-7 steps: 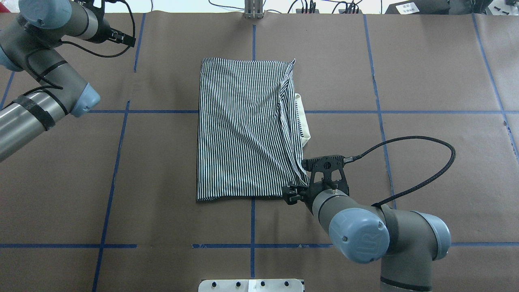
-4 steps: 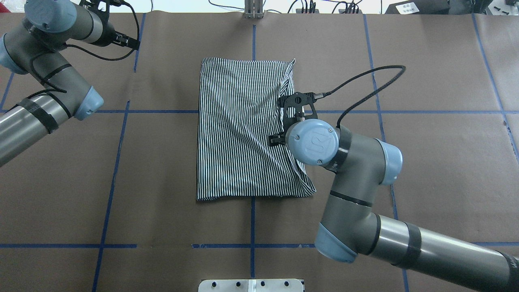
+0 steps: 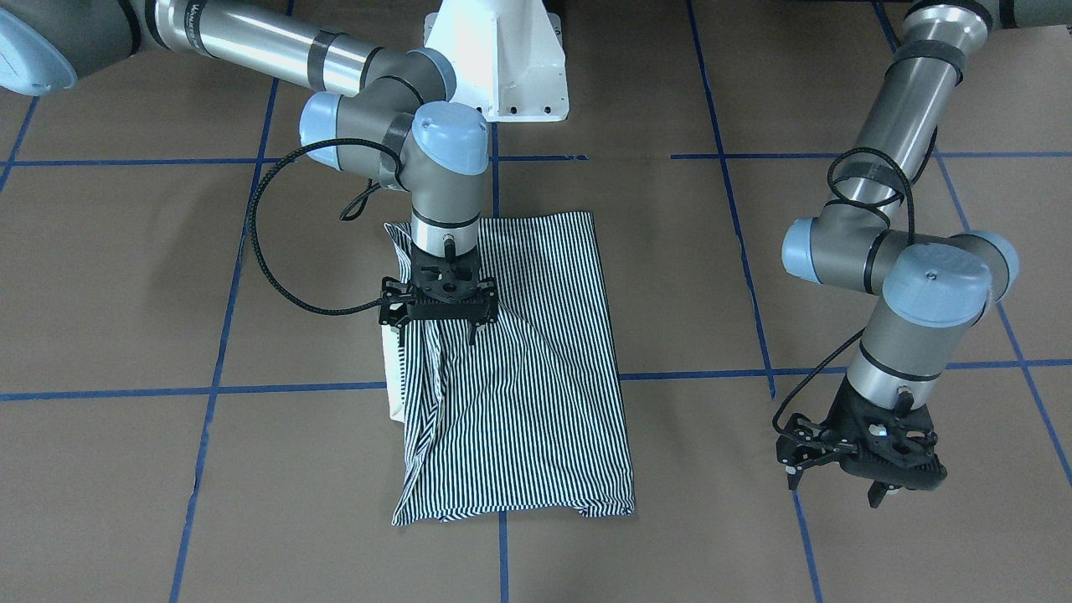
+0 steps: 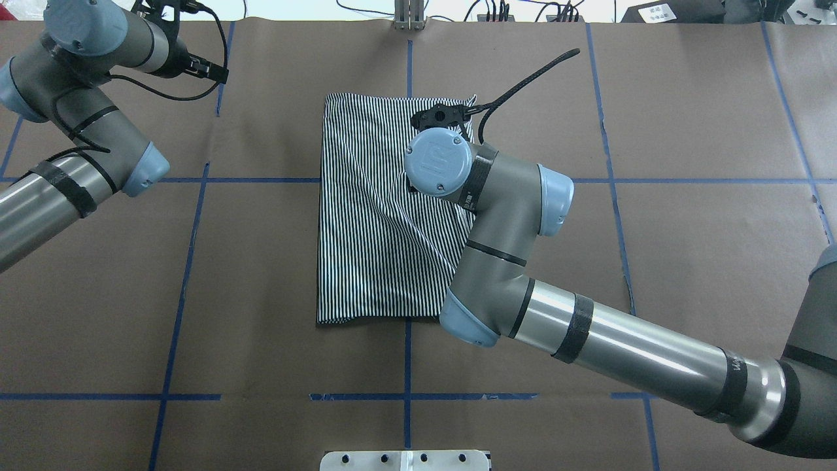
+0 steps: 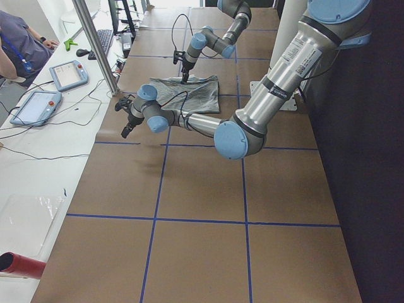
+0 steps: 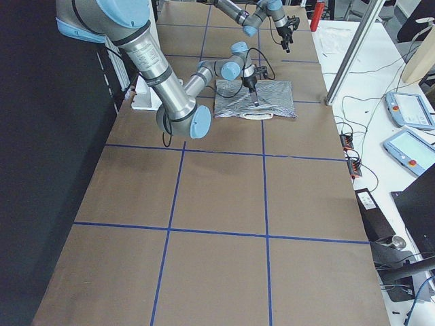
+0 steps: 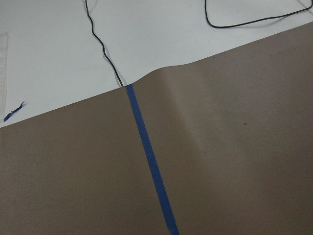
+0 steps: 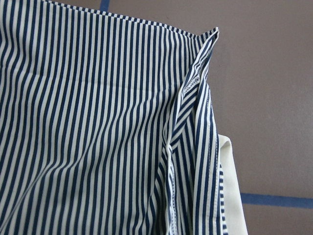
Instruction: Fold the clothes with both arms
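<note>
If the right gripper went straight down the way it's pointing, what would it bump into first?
Most likely the striped shirt, near its folded edge beside the cream collar. The right gripper points down over it; its height above the cloth is unclear.

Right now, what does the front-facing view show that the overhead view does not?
Only front-facing: the whole right gripper above the shirt, and the cream collar showing at its edge. Only overhead: cables beyond the table's far edge; there the right wrist hides the collar and most of that gripper. Both: the folded shirt, the left arm away from it.
</note>
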You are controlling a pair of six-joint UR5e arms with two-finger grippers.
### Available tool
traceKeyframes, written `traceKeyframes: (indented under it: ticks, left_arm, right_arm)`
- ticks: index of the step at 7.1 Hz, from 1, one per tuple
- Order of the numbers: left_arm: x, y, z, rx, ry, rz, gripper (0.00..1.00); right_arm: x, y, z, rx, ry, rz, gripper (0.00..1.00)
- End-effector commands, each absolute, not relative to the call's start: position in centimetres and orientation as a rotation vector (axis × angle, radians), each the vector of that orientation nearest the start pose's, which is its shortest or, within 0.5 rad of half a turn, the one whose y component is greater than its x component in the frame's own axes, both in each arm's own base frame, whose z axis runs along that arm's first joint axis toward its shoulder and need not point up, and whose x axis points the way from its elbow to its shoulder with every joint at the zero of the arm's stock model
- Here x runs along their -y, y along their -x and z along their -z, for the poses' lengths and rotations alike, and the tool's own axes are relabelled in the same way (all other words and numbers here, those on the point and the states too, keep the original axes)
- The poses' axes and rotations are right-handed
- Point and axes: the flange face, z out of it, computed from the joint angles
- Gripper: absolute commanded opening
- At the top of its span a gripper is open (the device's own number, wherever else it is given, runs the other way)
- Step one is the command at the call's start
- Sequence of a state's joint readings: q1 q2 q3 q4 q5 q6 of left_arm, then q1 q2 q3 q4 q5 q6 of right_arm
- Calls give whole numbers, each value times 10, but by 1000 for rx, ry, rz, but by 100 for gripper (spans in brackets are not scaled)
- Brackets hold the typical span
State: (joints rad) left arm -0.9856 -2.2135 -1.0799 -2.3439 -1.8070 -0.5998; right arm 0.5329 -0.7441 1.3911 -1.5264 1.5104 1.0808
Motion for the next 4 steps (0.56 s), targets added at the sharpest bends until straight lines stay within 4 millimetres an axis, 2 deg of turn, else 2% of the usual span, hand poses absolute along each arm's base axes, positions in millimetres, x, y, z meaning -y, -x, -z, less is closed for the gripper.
traceKeyframes:
  ticks: [1,2,4]
  left_arm:
    - [711,-340,-422,-696,-641,-98,100]
    - [710,-339,-423,-695,-640,-98,100]
    - [710,-339,-424,-694,-639,-98,100]
  right_arm:
    - [513,596,-243,537,-368,-28,100]
    - [514,598,-254,518,-360,-18,100]
    - [516,595,-260,463,-339,33,100]
